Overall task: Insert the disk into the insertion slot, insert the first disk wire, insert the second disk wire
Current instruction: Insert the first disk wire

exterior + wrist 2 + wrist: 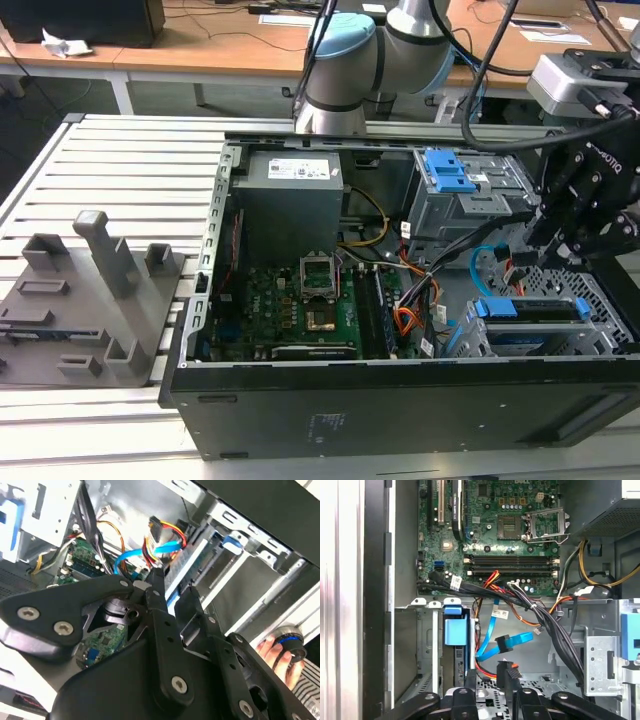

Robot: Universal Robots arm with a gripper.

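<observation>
Jaws apart and empty, we find the first disk wire [166,536] just beyond the gripper [172,585], the second disk wire [134,554] crossing it.

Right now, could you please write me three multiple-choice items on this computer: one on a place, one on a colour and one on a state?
1. Where is the disk? A lying outside; B in the drive cage; C held in the air.
2. What colour is the flat looped cable? A green; B white; C light blue.
3. The computer case is: A open; B closed; C standing upright.
Answers: 1 B, its blue frame sits in the perforated cage. 2 C, it loops light blue above the cage. 3 A, its inside lies bare to the exterior view.
</observation>
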